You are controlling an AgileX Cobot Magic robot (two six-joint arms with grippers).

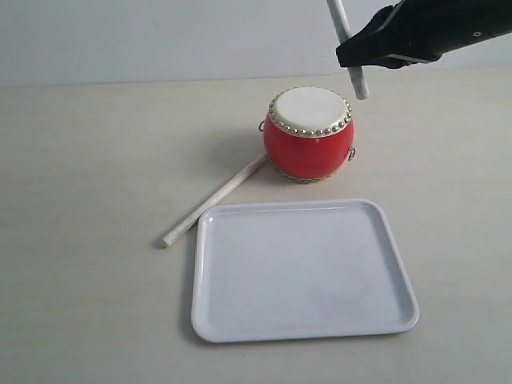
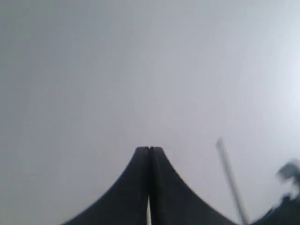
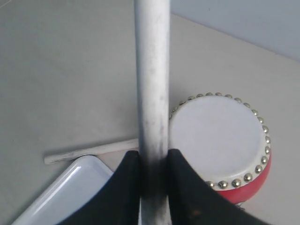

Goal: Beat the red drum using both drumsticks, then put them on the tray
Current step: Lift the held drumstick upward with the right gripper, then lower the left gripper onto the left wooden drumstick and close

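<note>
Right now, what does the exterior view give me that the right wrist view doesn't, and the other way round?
Only exterior: the whole tray outline, and the lower end of the held drumstick near the top of the red drum. Only right wrist: the right gripper fingers clamped on both sides of that stick. Both: the drum's skin, the second drumstick lying on the table, a tray corner.

We count one red drum (image 1: 309, 133), one tray (image 1: 302, 332) and two drumsticks (image 1: 214, 200) (image 1: 358, 84). We also count two claws, the left claw (image 2: 149, 152) and the right claw (image 1: 350, 58), and a single desk (image 1: 96, 160).
</note>
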